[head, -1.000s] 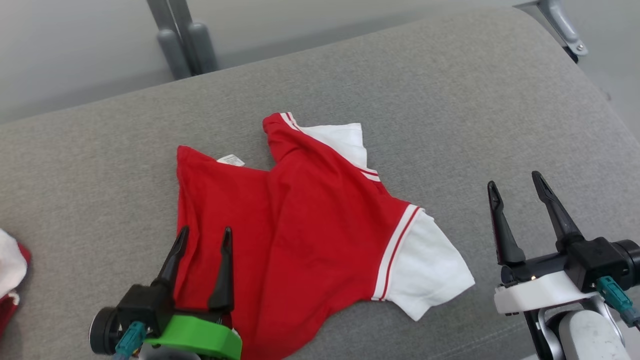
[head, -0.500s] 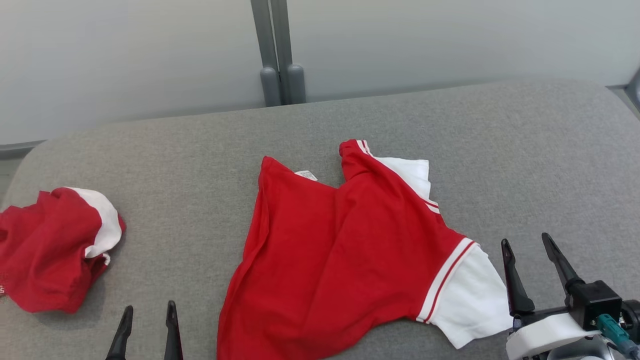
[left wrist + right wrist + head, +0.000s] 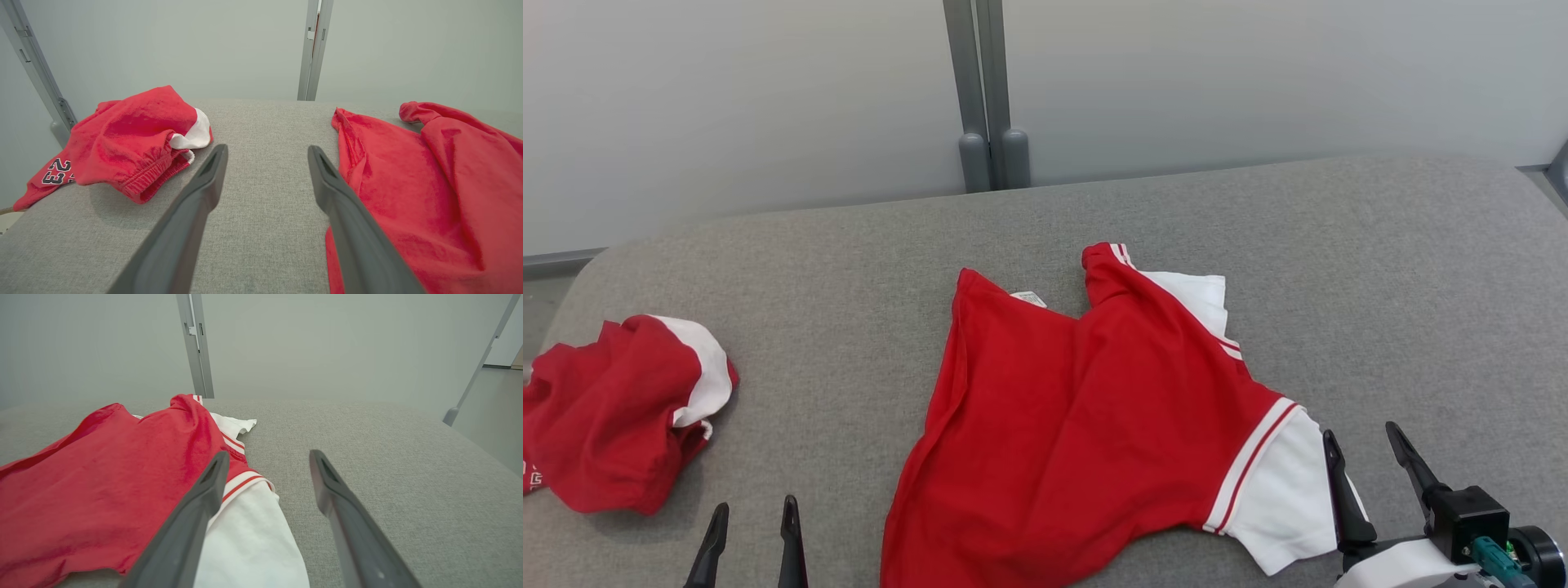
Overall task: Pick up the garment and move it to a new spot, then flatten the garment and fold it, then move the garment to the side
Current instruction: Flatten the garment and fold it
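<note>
Now, the red shirt lies spread out near the middle of the grey padded top, hem toward the robot and neck toward the far wall; a small label shows at the neck edge; one white sleeve with red stripes sticks out at the near right, and another white patch peeks from under the red cloth at the far right. Down at the lower left, the left gripper has its two dark fingers spread apart with nothing between them; it sits over bare grey fabric, between the shirt and a crumpled red-and-white bundle lying well off to the left; that bundle carries the number 23 in the left wrist view. Over on the right, the right gripper is spread wide and empty too; its inner finger crosses the white sleeve's edge, its outer finger is over bare grey; whether either touches the cloth, I cannot tell. A grey post stands behind.
</note>
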Tool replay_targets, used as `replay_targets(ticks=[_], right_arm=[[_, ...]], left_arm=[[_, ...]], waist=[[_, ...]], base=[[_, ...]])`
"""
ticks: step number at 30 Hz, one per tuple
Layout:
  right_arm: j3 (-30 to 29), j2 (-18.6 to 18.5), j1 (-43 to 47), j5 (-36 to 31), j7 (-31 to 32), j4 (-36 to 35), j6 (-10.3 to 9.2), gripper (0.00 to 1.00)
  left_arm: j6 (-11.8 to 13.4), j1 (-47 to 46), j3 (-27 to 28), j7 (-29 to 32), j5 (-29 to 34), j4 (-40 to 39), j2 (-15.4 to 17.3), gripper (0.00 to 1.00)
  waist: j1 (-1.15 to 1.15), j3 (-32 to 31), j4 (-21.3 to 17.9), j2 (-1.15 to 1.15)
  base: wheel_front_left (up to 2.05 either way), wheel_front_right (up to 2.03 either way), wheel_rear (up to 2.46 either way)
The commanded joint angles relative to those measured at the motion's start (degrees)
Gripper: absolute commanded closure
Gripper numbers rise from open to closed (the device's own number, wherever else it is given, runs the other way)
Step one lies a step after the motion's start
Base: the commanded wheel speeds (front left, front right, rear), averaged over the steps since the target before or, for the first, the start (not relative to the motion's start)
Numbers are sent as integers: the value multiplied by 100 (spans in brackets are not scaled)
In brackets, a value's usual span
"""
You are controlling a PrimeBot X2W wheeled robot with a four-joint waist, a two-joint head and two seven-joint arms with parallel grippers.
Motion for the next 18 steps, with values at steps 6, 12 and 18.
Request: replay_targets(ticks=[6, 12, 18], right_arm=[[31, 19, -46, -36, -17, 15, 1, 0], [71, 29, -70, -49, -17, 6, 1, 0], [55, 28, -83, -37, -17, 32, 1, 0]], left_arm=[[-179, -99, 153, -2, 112, 93, -91, 0], [-258, -130, 164, -2, 57, 164, -122, 0], [-301, -139, 128, -2, 12, 205, -131, 0]], waist=[[0, 42, -67, 0], [0, 59, -93, 0], [0, 55, -100, 0]], base=[[0, 0, 0], [0, 0, 0], [0, 0, 0]])
